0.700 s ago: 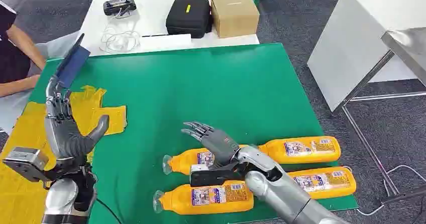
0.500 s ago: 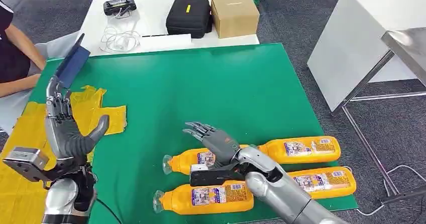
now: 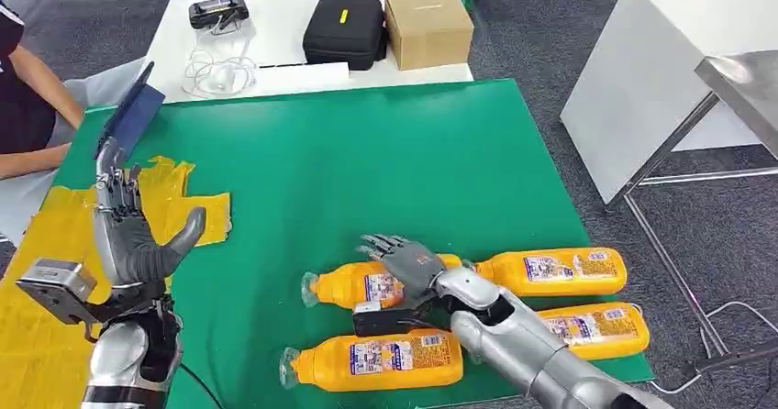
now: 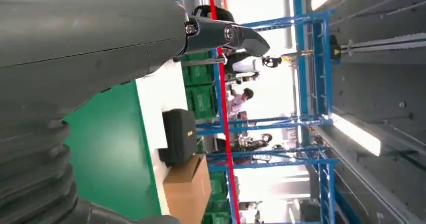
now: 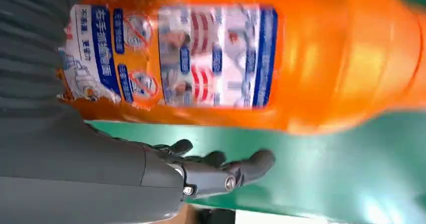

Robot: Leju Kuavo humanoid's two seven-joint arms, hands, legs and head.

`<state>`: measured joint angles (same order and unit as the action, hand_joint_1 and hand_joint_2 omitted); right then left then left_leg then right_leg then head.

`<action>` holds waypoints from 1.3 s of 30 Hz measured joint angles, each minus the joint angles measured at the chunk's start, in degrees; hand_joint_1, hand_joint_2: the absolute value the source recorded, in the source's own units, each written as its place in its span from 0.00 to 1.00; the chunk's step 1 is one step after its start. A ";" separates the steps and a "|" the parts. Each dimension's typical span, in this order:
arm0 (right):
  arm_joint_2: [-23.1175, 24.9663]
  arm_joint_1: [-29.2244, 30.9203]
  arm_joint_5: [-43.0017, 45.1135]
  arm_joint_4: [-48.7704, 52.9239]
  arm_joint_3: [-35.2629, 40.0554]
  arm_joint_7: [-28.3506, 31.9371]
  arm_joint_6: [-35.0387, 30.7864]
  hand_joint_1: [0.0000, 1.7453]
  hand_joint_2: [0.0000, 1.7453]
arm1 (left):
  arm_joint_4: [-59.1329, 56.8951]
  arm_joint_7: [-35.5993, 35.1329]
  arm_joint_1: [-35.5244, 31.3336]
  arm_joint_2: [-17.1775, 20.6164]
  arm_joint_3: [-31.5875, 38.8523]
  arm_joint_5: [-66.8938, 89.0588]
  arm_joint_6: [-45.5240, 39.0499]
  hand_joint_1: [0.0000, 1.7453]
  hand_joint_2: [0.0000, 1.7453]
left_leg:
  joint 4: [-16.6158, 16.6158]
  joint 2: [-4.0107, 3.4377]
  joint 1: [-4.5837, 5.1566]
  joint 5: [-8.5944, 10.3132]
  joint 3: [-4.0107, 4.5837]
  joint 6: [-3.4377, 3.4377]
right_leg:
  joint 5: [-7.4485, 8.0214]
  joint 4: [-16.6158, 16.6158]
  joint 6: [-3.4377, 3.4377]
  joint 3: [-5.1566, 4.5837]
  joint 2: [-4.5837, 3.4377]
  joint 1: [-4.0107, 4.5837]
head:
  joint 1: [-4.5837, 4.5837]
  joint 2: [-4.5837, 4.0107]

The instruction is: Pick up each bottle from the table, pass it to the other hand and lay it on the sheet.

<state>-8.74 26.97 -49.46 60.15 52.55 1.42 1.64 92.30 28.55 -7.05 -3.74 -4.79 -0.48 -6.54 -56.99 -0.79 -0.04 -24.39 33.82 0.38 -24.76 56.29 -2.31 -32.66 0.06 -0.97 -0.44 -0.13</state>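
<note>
Four orange bottles (image 3: 381, 361) with white-blue labels lying on their sides near the green table's (image 3: 385, 161) front edge, clear caps pointing left, crumpled yellow sheet (image 3: 174, 203) well apart at left

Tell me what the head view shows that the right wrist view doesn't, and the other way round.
Head view: four orange bottles lying on the green table, the yellow sheet and the raised left hand.
Right wrist view: the label print close up.
Both: the right hand open over the far-left bottle, not gripping it.
</note>
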 measured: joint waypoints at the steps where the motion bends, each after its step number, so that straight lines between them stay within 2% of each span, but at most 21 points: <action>1: 0.20 0.51 -0.11 -1.05 0.44 0.07 0.17 0.00 1.00 | -0.09 -0.02 -0.04 -0.02 0.00 -0.07 0.04 0.00 1.00 | 0.00 0.00 0.00 0.00 0.00 0.00 | 0.00 0.00 0.00 0.01 0.01 0.00 | -0.02 0.00; 5: 0.70 2.31 0.02 -3.93 1.79 0.39 0.98 0.00 1.00 | -0.42 -0.02 -0.11 -0.11 0.00 -0.79 0.13 0.00 1.00 | 0.00 0.00 0.00 0.00 -0.07 0.00 | 0.00 0.00 0.00 0.08 0.00 0.00 | -0.02 0.00; 6: 0.76 2.57 0.09 -4.48 2.03 0.39 0.98 0.07 1.00 | -0.48 -0.02 -0.11 -0.13 0.00 -0.96 0.20 0.00 1.00 | 0.00 0.00 0.00 0.00 -0.08 0.00 | 0.00 0.00 0.00 0.09 0.00 0.00 | 0.00 0.00; 8: 0.94 3.14 0.09 -5.51 2.36 0.37 0.98 0.97 1.00 | -0.55 -0.02 -0.11 -0.17 0.00 -1.25 0.20 0.00 1.00 | 0.00 0.00 0.00 0.00 -0.09 0.00 | 0.00 0.00 0.00 0.09 0.00 0.00 | -0.02 0.00; 9: 1.05 3.44 -0.02 -6.05 2.53 0.13 0.98 1.00 1.00 | -0.55 -0.02 -0.11 -0.20 0.00 -1.29 0.22 0.00 1.00 | 0.00 0.00 0.00 0.00 -0.10 0.00 | 0.00 -0.01 0.00 0.11 0.00 0.00 | 0.00 0.00; 15: 1.99 4.66 -2.51 -8.72 3.28 -3.08 -0.61 1.00 1.00 | -0.55 -0.02 -0.08 -0.35 0.00 -1.72 0.37 0.00 1.00 | 0.00 0.00 0.00 0.03 -0.16 0.04 | 0.02 0.00 -0.02 0.18 0.00 0.00 | 0.00 0.00; 27: 4.41 3.65 -1.19 -9.79 0.68 -3.70 -5.38 1.00 1.00 | -0.55 -0.17 0.22 -0.46 0.00 -1.75 0.48 0.00 1.00 | -0.02 0.01 0.00 0.04 -0.17 0.04 | 0.04 0.00 -0.04 0.21 0.01 0.00 | 0.00 0.00; 31: 5.90 0.12 0.94 -7.66 -3.35 -2.36 -13.63 1.00 1.00 | -0.37 -0.92 0.77 -0.46 -0.02 -0.37 0.55 0.00 1.00 | -0.02 0.02 0.00 0.04 -0.08 0.03 | 0.04 0.01 -0.04 0.11 0.00 0.01 | 0.00 0.00; 33: 7.34 -2.90 2.32 -3.38 -7.05 0.08 -20.25 1.00 1.00 | -0.09 -1.85 1.00 -0.46 -0.37 1.04 0.72 0.00 1.00 | -0.01 0.01 0.00 0.03 0.01 0.03 | 0.03 0.01 -0.04 0.01 0.01 0.01 | 0.00 0.00; 36: 9.01 -6.31 3.94 2.57 -11.94 2.60 -24.86 1.00 1.00 | 0.00 -4.00 1.00 -0.39 -1.60 3.11 1.16 0.00 1.00 | -0.01 0.03 -0.01 0.04 0.12 0.03 | 0.03 0.01 -0.03 -0.11 0.03 0.01 | -0.02 0.00; 39: 10.53 -9.36 8.19 7.43 -16.91 8.32 -30.05 1.00 1.00 | -1.26 -8.72 -0.11 1.12 -4.37 7.87 3.56 0.00 1.00 | -0.01 0.03 -0.01 0.04 0.21 0.04 | 0.03 0.01 -0.03 -0.17 0.03 0.00 | 0.00 0.00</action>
<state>1.79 17.60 -41.28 67.58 35.64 9.74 -28.41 91.04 19.83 -7.16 -2.62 -9.15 7.39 -2.98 -57.00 -0.76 -0.04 -24.35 34.02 0.41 -24.73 56.29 -2.34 -32.84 0.09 -0.97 -0.44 -0.13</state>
